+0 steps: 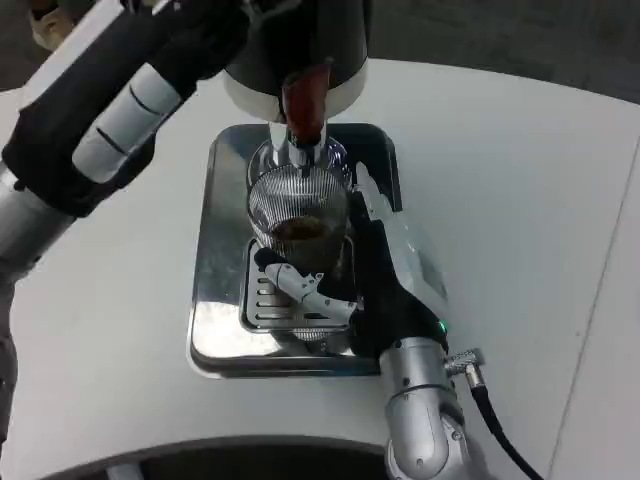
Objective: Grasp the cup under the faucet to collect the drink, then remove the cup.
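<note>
Looking down at the white table (520, 200), we are finding a ribbed glass cup (298, 212) standing under the faucet (303, 105) of a drink dispenser (300, 60), on the far part of the slotted grate (262, 300) of a shiny metal drip tray (215, 270). We are seeing dark liquid (300, 230) lying in the bottom of the cup. The faucet has a dark red handle above a chrome spout, and the spout is sitting directly over the cup's mouth.

We are recording the right hand (365, 265) as open around the cup: its white back is lying along the cup's right side, and one white and black finger (305, 290) is curving across the near side of the cup at its base. The right silver forearm (420, 420) is reaching in from the near edge of the table, with a black cable beside it.

We are noting the left arm (100, 120) stretching across the far left toward the top of the dispenser. We cannot tell whether the left hand (215, 20) is released or clenched, since it is lying at the frame's far edge against the dark machine body.
</note>
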Robot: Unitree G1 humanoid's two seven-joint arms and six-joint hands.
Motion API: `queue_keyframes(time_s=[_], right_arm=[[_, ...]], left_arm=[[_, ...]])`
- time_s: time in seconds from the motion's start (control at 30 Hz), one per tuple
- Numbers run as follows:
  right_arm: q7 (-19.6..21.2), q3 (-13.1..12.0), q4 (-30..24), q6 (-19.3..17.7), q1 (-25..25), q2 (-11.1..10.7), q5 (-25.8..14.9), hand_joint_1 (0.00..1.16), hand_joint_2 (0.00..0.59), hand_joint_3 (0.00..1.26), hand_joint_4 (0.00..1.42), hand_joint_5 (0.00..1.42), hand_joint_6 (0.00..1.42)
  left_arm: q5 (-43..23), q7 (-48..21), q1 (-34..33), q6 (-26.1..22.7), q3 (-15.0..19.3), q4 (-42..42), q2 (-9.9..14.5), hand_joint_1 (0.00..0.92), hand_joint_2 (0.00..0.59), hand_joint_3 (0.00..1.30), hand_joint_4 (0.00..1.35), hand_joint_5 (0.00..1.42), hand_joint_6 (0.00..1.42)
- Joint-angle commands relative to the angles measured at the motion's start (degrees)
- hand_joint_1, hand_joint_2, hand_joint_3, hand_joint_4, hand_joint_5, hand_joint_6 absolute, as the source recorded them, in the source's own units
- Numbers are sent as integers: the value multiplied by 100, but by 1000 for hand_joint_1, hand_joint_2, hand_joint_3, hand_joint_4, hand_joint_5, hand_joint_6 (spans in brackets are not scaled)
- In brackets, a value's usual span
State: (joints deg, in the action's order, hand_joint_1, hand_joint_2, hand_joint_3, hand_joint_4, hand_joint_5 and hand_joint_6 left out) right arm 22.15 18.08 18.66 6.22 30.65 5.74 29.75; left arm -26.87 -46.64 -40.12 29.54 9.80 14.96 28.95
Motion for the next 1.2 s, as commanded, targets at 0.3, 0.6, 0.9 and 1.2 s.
queue_keyframes(time_s=[0.3, 0.6, 0.9, 1.2], right_arm=[[-78, 12, 224, -205, 52, 151, -202, 634, 202, 0, 0, 0, 113], [-93, -11, 427, -283, 155, 183, -328, 642, 200, 0, 0, 0, 123], [87, -203, 906, -638, 391, 321, -630, 854, 208, 100, 278, 207, 250], [428, -281, 1381, -1158, 604, 350, -784, 1027, 183, 501, 619, 584, 623]], left_arm=[[255, 485, 1238, -329, 747, -470, 291, 0, 231, 22, 0, 91, 53], [818, 766, 1745, -61, 950, -564, 492, 0, 229, 25, 0, 91, 55], [827, 856, 1954, -124, 1078, -604, 624, 0, 232, 33, 0, 90, 56], [827, 912, 2126, -180, 1085, -644, 683, 0, 234, 28, 0, 81, 48]])
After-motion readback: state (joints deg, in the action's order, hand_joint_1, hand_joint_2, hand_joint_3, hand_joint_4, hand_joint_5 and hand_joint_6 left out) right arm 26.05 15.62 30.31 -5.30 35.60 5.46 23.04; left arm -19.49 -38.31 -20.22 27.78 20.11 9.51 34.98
